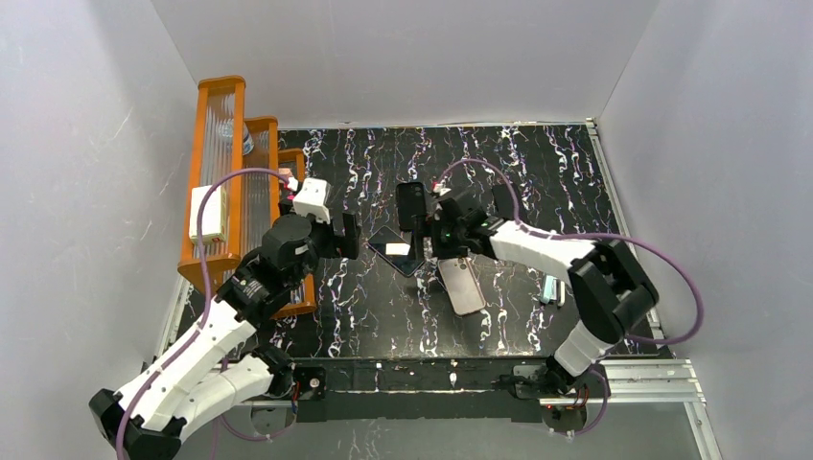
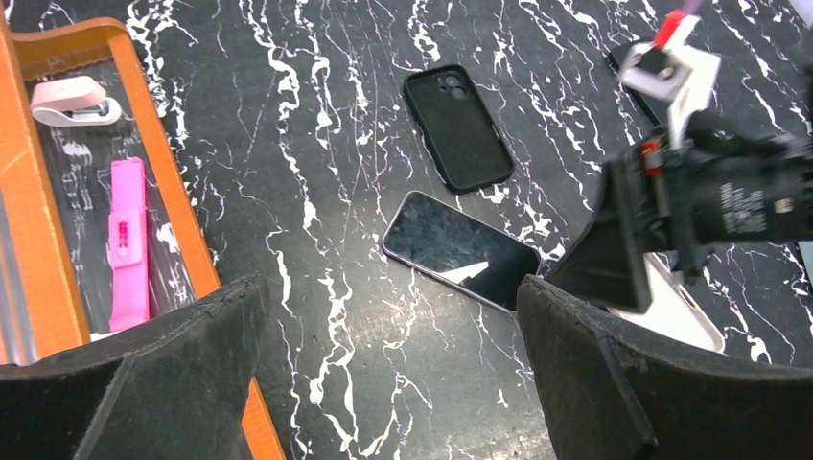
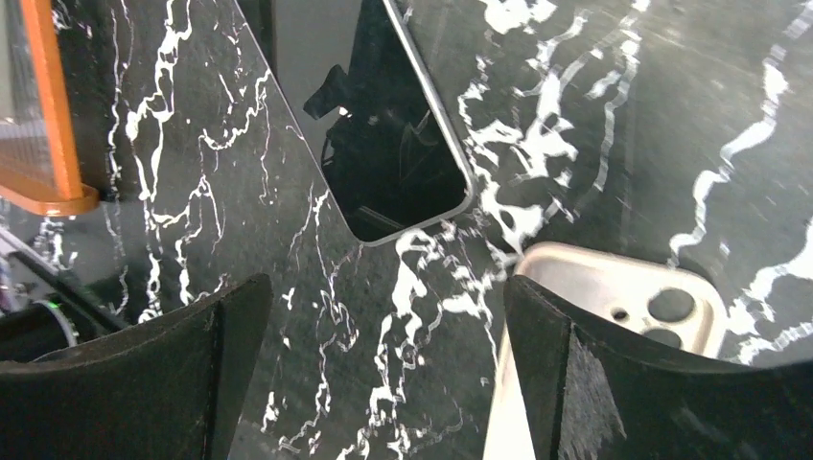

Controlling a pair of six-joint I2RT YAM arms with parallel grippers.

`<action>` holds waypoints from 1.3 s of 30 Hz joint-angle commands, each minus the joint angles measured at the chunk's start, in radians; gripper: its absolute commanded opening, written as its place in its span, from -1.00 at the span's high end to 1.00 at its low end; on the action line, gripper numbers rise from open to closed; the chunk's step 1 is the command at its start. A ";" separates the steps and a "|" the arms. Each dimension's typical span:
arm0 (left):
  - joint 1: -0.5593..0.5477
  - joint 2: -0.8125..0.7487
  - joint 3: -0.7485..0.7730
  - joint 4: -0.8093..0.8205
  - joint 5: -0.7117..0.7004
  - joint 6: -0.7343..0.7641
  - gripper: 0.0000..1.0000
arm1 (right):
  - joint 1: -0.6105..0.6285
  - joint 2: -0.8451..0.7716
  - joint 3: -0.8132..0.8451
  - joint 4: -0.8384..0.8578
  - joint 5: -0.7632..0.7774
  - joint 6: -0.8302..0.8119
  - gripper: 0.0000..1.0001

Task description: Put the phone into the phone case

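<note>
Well, slim glossy black phone [image 2: 460, 251], face-up.

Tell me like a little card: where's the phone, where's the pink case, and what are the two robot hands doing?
phone: flat on the table, screen up
phone case: pinkish, flat beside the phone
black case: farther back than the phone
left gripper: open, empty, high above the table
right gripper: open, empty, near phone and phone case
done: no, phone not in case yet

I'm scanning for lettering and can read none; the tiny white print on the black wrist housing [image 2: 757, 199] opposite is too blurred
</note>
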 commanded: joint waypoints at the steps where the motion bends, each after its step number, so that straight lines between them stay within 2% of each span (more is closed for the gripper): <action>1: 0.005 -0.046 -0.018 0.001 -0.063 0.021 -0.96 | 0.054 0.095 0.108 0.079 0.083 -0.107 -0.97; 14: 0.005 -0.095 -0.029 0.005 -0.103 0.029 -0.96 | 0.149 0.329 0.271 0.121 0.250 -0.307 -0.97; 18: 0.005 -0.098 -0.030 0.005 -0.107 0.032 -0.96 | 0.167 0.383 0.312 0.112 0.256 -0.339 -0.97; 35: 0.005 -0.106 -0.034 0.005 -0.107 0.039 -0.96 | 0.216 0.445 0.337 0.119 0.272 -0.407 -0.97; 39: 0.005 -0.102 -0.033 0.005 -0.102 0.041 -0.96 | 0.229 0.456 0.347 0.111 0.323 -0.415 -0.96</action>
